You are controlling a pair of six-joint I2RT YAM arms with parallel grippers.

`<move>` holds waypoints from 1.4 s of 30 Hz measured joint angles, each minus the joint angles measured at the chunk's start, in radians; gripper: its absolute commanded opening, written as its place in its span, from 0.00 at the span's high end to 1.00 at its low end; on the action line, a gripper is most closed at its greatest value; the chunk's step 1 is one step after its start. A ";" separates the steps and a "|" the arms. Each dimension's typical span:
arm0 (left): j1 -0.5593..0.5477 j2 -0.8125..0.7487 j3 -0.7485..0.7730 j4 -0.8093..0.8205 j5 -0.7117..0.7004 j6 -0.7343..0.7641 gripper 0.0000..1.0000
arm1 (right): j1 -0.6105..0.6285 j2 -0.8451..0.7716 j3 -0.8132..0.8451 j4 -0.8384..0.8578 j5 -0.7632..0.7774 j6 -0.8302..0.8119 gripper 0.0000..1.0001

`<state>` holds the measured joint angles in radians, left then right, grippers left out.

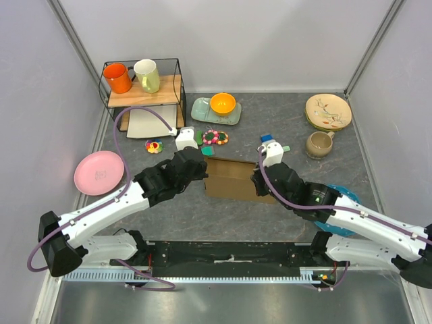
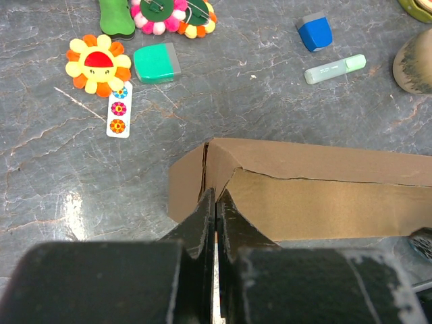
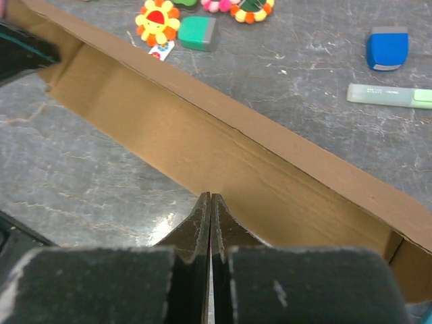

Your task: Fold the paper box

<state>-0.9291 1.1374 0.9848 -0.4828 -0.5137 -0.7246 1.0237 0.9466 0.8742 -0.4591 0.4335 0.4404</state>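
Note:
The paper box [image 1: 233, 179] is a brown cardboard piece held up above the table between my two arms. In the left wrist view its left end [image 2: 185, 189] stands up, with a slit and a bent tab at the corner. My left gripper [image 2: 216, 196] is shut there, its fingertips pinching that corner wall. The right wrist view shows the box's inner floor [image 3: 202, 148] and raised far wall [image 3: 304, 158]. Shut tip to tip, my right gripper [image 3: 209, 197] rests at the box's near edge, with no cardboard visible between its fingers. From above, the left gripper [image 1: 204, 167] and right gripper [image 1: 260, 183] sit at opposite ends.
Behind the box lie flower toys [image 1: 215, 137], a green eraser [image 2: 156, 63], a blue eraser [image 2: 314, 32] and a highlighter [image 2: 335, 69]. A pink plate [image 1: 99, 172] is left, a shelf with mugs [image 1: 143, 91] back left, an orange bowl [image 1: 223, 103], beige plate [image 1: 328, 111] and brown mug [image 1: 318, 144] behind.

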 measured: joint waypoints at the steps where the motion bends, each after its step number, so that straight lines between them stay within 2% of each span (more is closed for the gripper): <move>1: 0.000 0.000 0.000 0.000 0.000 0.000 0.98 | 0.000 0.006 -0.010 0.006 0.014 0.000 1.00; 19: 0.000 -0.029 -0.022 0.012 0.027 0.007 0.98 | 0.001 0.033 -0.100 0.156 0.142 0.027 1.00; 34: 0.002 -0.111 -0.164 0.195 0.053 0.034 0.98 | 0.001 0.022 -0.122 0.182 0.144 0.059 1.00; 42: 0.001 -0.130 -0.181 0.210 0.051 0.066 0.98 | 0.001 0.021 -0.125 0.186 0.143 0.062 1.00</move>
<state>-0.9279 1.0069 0.8036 -0.2729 -0.4625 -0.6582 1.0248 0.9676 0.7494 -0.2733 0.5770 0.5022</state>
